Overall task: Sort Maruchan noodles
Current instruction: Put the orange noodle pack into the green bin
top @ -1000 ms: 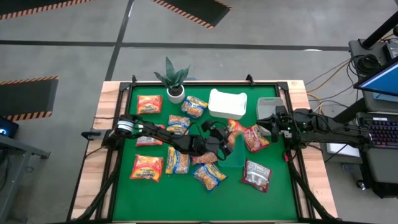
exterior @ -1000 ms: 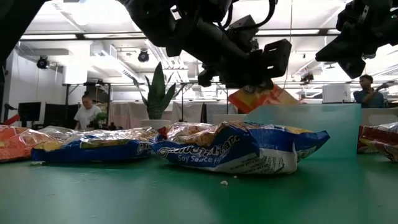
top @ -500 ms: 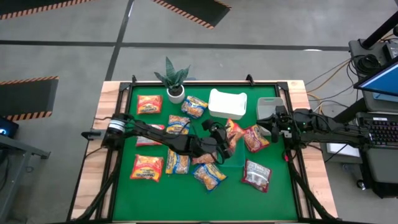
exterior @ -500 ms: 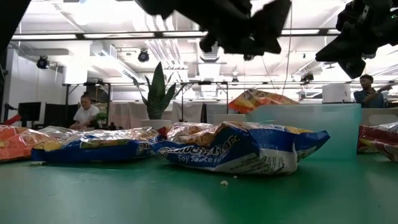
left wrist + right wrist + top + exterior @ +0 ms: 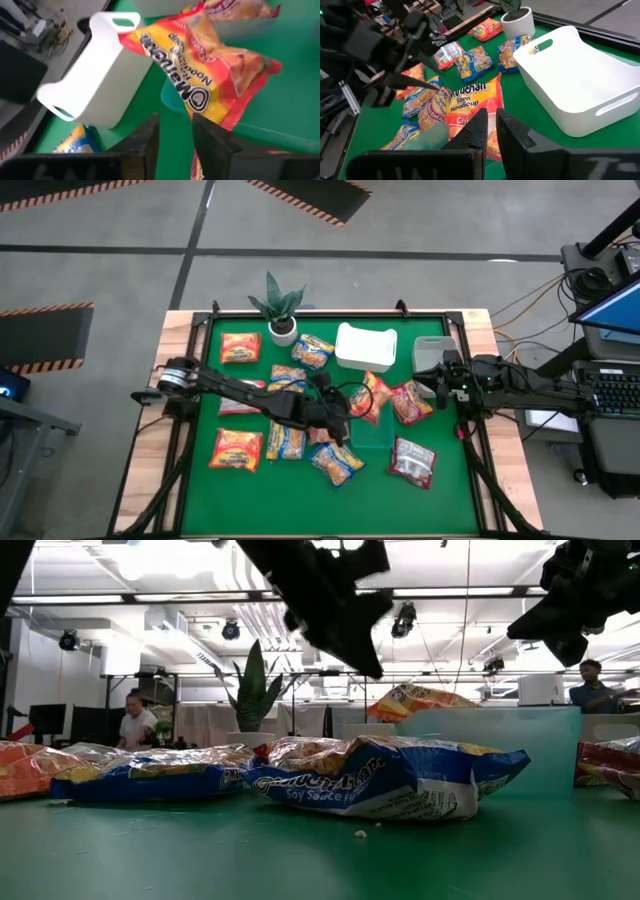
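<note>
Beside the white tub (image 5: pixel 364 346), orange packet (image 5: pixel 376 392) on clear tray (image 5: pixel 371 430).

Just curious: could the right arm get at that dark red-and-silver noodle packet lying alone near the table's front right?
Probably yes: the dark red-and-silver noodle packet lies apart from the others, nothing covers it, and the right gripper hangs nearby.

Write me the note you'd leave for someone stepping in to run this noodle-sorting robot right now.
Left gripper: over mid-table, fingers apart, holding nothing.
Right gripper: parked at the table's right edge beside the grey bin, fingers nearly closed, holding nothing.
Done: one orange packet lies propped on the clear tray, partly over its rim.
White tub: shows nothing inside.
Left: blue-and-yellow packets, orange packets and red-and-silver packets lie scattered on the green mat, unsorted.
Judgement: nearly all sorting remains; the tray packet may need nudging fully in.
</note>
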You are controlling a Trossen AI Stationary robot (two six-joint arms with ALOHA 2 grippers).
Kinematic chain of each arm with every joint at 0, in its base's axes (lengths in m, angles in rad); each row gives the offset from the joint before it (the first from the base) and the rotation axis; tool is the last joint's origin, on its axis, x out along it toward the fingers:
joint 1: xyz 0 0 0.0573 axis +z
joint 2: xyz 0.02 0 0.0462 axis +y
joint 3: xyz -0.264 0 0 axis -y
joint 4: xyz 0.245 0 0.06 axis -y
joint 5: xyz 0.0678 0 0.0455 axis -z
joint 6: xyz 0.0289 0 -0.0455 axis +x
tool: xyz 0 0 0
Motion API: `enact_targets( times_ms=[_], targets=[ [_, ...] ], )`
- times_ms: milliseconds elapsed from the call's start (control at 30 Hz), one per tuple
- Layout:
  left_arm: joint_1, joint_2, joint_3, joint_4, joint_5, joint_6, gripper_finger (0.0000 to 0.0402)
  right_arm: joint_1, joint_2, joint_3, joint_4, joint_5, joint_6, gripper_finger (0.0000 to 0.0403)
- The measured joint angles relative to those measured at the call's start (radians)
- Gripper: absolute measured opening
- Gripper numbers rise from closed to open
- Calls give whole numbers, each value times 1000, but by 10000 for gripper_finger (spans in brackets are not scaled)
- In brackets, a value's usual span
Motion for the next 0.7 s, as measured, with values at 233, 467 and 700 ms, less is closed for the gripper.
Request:
enact_targets(
  times_ms=[233, 467, 700],
  targets=[
    [15, 118, 41, 182, 151, -14, 40, 0, 1, -1, 2, 2, 0, 28],
    [2, 135, 164, 85, 232, -4, 21, 0, 1, -2, 4, 2, 0, 28],
    [7, 175, 153, 64, 244, -55, 15, 0, 1, -2, 5, 2, 1, 28]
  ],
)
